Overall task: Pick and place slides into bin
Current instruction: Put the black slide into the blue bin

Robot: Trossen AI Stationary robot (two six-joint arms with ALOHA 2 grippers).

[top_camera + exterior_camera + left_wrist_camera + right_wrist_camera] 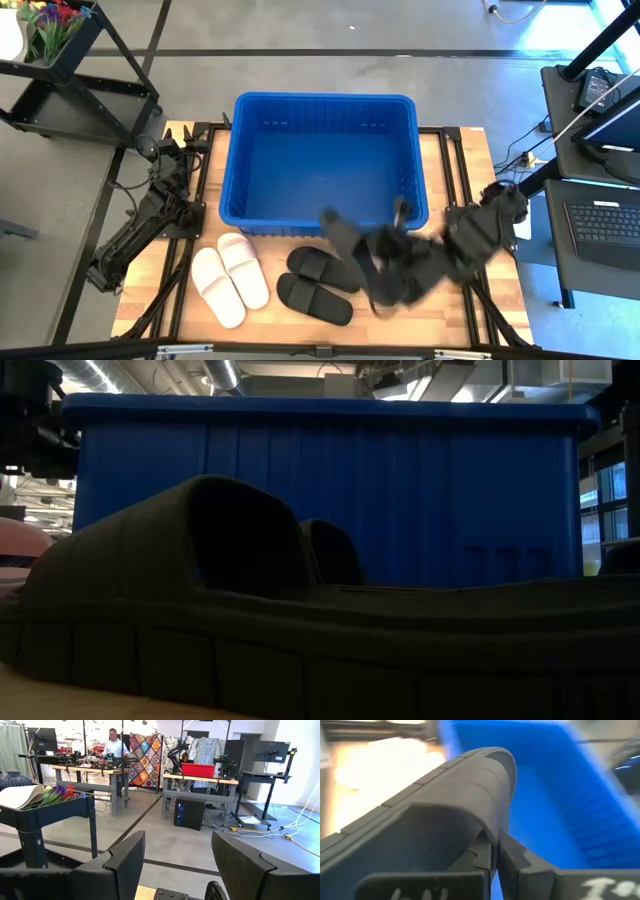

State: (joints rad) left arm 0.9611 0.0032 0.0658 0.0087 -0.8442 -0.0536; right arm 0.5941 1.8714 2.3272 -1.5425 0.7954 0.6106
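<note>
The blue bin (322,160) stands at the table's far middle. A pale pair of slides (230,280) and a black pair (318,284) lie flat on their soles near the front edge. The black pair fills the front of the low view (250,630). My right gripper (395,262) is shut on another black slide (350,245) in front of the bin's near right corner. My left gripper (175,865) is open and empty, parked at the table's left side (165,150), pointing out into the room. My right gripper pinches the black slide by its strap between its two fingers. The slide reaches away from the fingers toward the bin, its ribbed side (435,775) showing. In the high view it looks lifted off the table, though that view is blurred there.
A dark cart with flowers (60,50) stands off the table's far left. Desks with a laptop (605,220) stand to the right. Bare wood shows at the table's near right (450,320). People and workbenches show far off in the left wrist view (115,745).
</note>
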